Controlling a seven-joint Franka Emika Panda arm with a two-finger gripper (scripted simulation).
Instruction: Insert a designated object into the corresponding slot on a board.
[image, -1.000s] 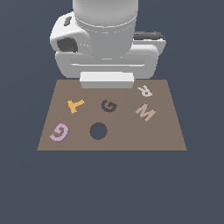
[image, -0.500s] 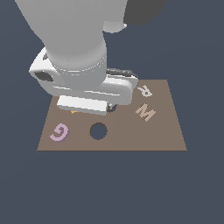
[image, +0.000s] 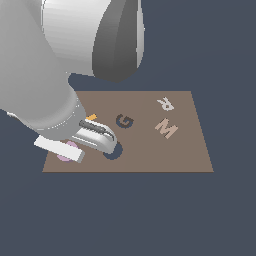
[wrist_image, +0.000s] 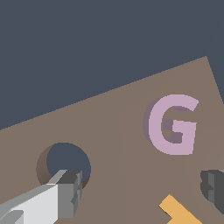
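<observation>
The pale pink-lilac G piece (wrist_image: 172, 124) lies flat on the brown board (wrist_image: 113, 131), near its corner. My gripper (wrist_image: 140, 190) hovers over the board beside the piece, open, with one fingertip (wrist_image: 66, 192) over the round hole and the other fingertip (wrist_image: 213, 186) well apart from it. Nothing is between them. In the exterior view the hand (image: 95, 136) covers most of the G piece (image: 63, 157), at the front corner on the exterior view's left. The dark G-shaped slot (image: 124, 121) sits uncovered near the middle of the board (image: 190, 150).
A round dark hole (image: 115, 152) lies just beside the hand. An orange T (wrist_image: 179, 212) shows only as a tip (image: 91, 117) in the exterior view. A beige M (image: 166, 129) and a white R (image: 165, 104) lie toward the exterior view's right. Dark floor surrounds the board.
The arm swung from over the back middle of the board toward the front corner on the exterior view's left. It now covers the pink G and most of the T.
</observation>
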